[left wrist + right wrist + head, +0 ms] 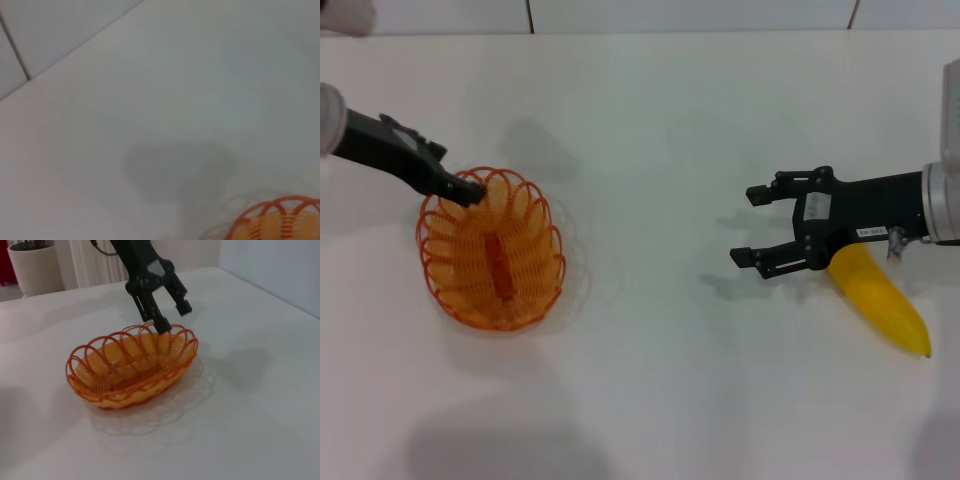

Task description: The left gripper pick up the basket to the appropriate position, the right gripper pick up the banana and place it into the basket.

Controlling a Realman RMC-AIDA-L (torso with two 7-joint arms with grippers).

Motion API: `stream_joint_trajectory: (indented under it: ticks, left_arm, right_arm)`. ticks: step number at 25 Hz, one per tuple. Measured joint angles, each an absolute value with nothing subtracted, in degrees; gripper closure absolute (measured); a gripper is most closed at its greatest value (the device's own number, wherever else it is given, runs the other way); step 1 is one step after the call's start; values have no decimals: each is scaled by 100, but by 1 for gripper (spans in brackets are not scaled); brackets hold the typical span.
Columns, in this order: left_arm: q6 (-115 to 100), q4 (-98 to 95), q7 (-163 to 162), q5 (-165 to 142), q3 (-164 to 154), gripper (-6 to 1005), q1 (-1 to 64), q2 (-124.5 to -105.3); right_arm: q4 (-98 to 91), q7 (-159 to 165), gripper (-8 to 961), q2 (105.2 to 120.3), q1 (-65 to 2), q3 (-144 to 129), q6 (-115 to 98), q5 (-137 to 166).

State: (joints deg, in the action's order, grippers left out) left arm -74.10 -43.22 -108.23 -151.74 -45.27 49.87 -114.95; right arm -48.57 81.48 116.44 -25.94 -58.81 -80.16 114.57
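White label on black two-fingered right gripper (752, 226) unreadable; jaws wide open, empty, over bright yellow banana (880, 304) pointing near-right. Black left gripper (470, 192) at oval orange wire basket (492, 250) rim, fingers parted astride it in the right wrist view.

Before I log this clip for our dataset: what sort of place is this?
Probably an indoor lab or test room: a plain white table, a tiled wall, and a pale plant pot beside a white radiator.

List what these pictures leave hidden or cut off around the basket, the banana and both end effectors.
- Banana: head view, upper end hidden under the right end effector.
- Left end effector: absent from its own wrist view.
- Basket: left wrist view, cut off by the edge.
- Basket grip: head view, one finger on the rim; the other cannot be told.
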Motion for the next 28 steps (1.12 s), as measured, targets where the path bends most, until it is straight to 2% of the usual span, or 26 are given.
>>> stream_joint_trajectory:
  ticks: [6,28]
  left_arm:
    - [-6974,-4018,-10749,-15188,-4647,161,4933,-11620]
    - [-6575,-3867,-10416,-14760,-4639,175,4735,-11626]
  right_arm:
    - [-4757,8140,59,11643,-2632,-5911,-7942,11492]
    - [-4640,8145,59,11628,-2655,-5877,-7875,11505]
